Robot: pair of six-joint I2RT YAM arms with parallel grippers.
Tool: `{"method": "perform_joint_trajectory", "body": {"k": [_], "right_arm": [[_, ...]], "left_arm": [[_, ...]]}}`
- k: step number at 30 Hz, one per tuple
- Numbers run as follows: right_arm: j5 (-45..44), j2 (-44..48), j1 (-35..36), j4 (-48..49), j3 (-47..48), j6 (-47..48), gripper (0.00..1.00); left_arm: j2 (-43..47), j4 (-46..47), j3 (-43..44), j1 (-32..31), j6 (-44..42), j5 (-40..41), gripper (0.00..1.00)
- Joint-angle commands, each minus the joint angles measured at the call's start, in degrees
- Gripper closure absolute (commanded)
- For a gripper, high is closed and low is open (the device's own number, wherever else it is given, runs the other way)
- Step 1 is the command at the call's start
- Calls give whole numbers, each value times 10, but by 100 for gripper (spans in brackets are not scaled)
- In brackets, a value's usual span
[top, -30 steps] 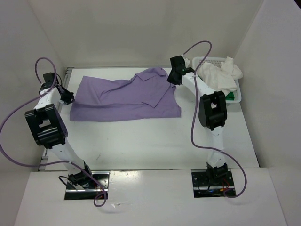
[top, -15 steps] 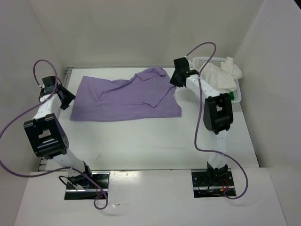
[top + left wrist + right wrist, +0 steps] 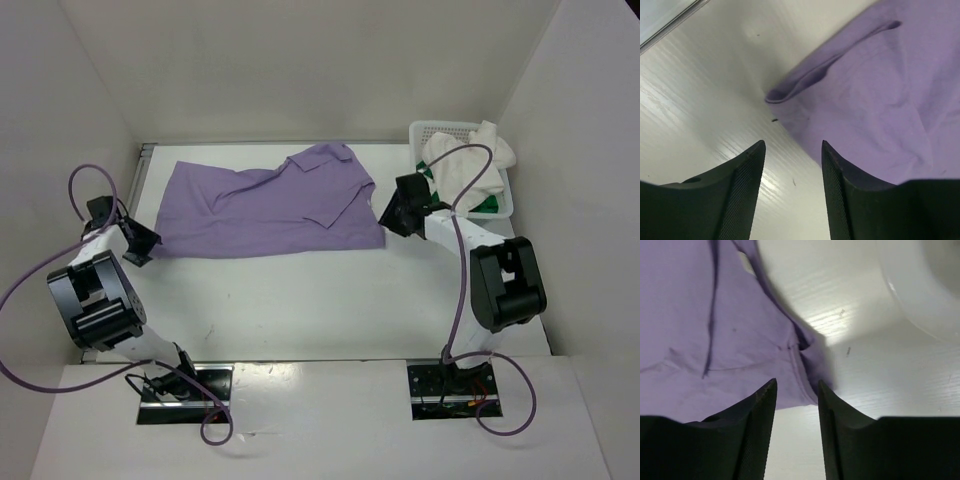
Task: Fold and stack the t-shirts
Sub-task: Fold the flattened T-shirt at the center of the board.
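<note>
The lavender t-shirt (image 3: 270, 205) lies spread across the far half of the table, partly folded, with a flap doubled over near its right end. My left gripper (image 3: 143, 243) is just off its near left corner, open and empty. In the left wrist view the gripper (image 3: 793, 145) hovers over bare table with the shirt's hem (image 3: 880, 100) just ahead. My right gripper (image 3: 392, 212) is at the shirt's near right corner, open. In the right wrist view that gripper (image 3: 797, 382) frames the purple corner (image 3: 715, 315) without gripping it. The white t-shirt (image 3: 470, 160) is heaped in the basket, with a bit of the green t-shirt (image 3: 487, 207) showing under it.
The white perforated basket (image 3: 440, 127) stands at the far right corner, and its rim (image 3: 920, 290) shows close beside the right gripper. White walls close in the table on the left, back and right. Purple cables loop over both arms.
Both grippers opened and let go of the purple shirt. Both arms drew back toward the near side, the right one from the shirt's far right end to its near right corner.
</note>
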State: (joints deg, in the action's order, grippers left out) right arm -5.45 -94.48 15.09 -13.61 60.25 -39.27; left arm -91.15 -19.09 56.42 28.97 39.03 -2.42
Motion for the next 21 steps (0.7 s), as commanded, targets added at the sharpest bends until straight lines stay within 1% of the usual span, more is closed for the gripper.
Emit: {"method": "perform_joint_trajectory", "body": {"k": [1,2,4,8,9,17,21], "right_arm": [[28,-3,-13,65,-18,-22,55],[37,-10,-18,71,-18,-28,54],[53,-18,-24,81,-35,-48,54],[53,-4,-24,93,-72,-69,54],[58,2,-24,100,-79,-69,54],[77,-4,-24,119,-114,-79,53],[82,8,-30,114,-119,-79,53]], "left_arm": [[-16,31,-12,12,18,-23,43],[-32,36,-12,12,18,-23,43],[-45,36,-4,17,24,-29,43],[-70,43,1,17,24,-29,41],[-70,49,1,17,24,-29,39],[-104,65,6,17,34,-29,39],[-104,70,6,17,34,-23,43]]}}
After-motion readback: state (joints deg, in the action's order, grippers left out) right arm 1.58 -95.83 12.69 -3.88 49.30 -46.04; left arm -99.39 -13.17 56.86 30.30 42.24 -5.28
